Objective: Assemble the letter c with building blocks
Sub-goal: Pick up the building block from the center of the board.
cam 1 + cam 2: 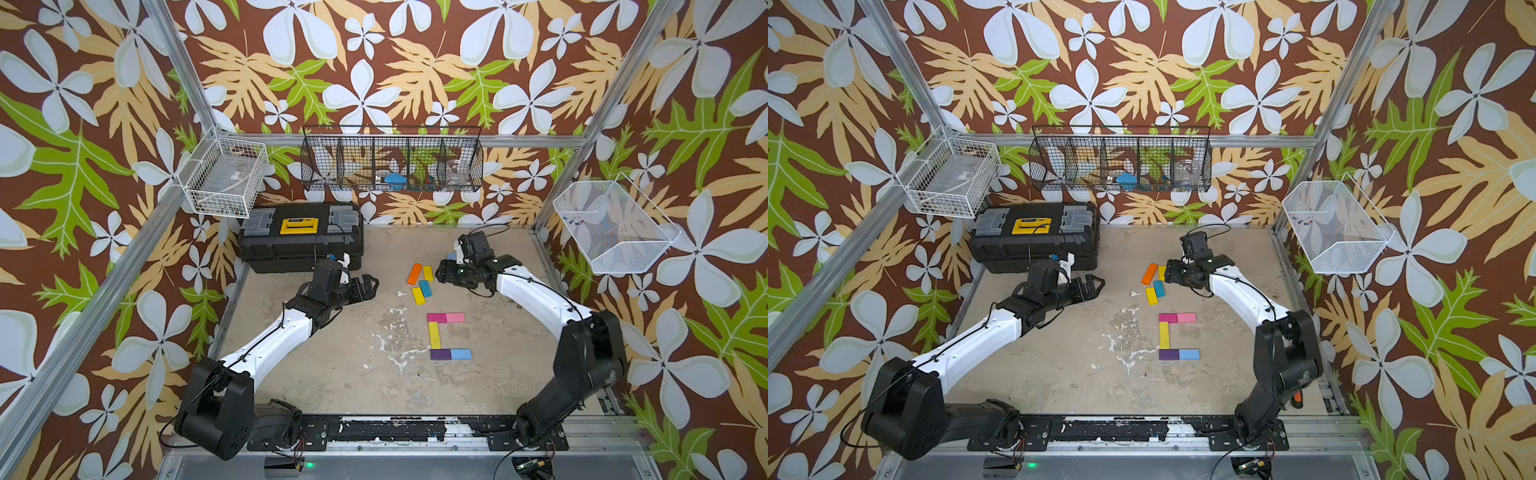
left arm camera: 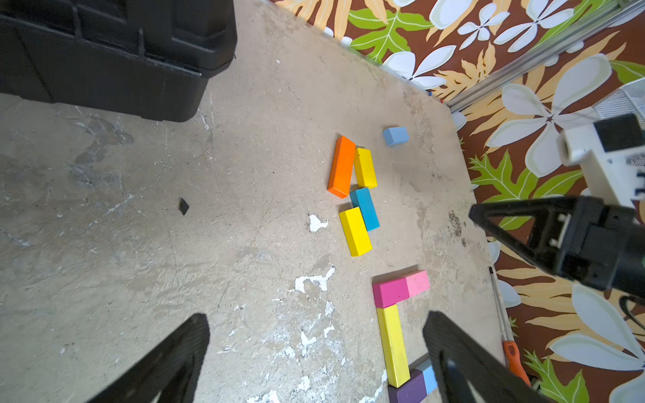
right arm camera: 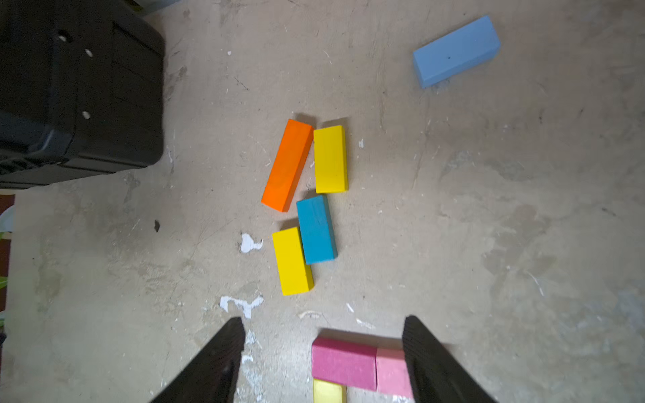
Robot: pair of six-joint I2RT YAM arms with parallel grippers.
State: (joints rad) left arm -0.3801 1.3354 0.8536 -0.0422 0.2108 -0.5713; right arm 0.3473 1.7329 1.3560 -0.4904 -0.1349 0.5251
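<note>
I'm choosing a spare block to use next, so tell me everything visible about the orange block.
The orange block is a long, matte, plain rectangular bar with crisp edges, lying flat and slanted on the worn table. A corner at one end touches the shorter yellow block beside it, the gap widening toward its other end, which sits close to the teal block; whether those two touch is unclear. Nothing holds it.
</note>
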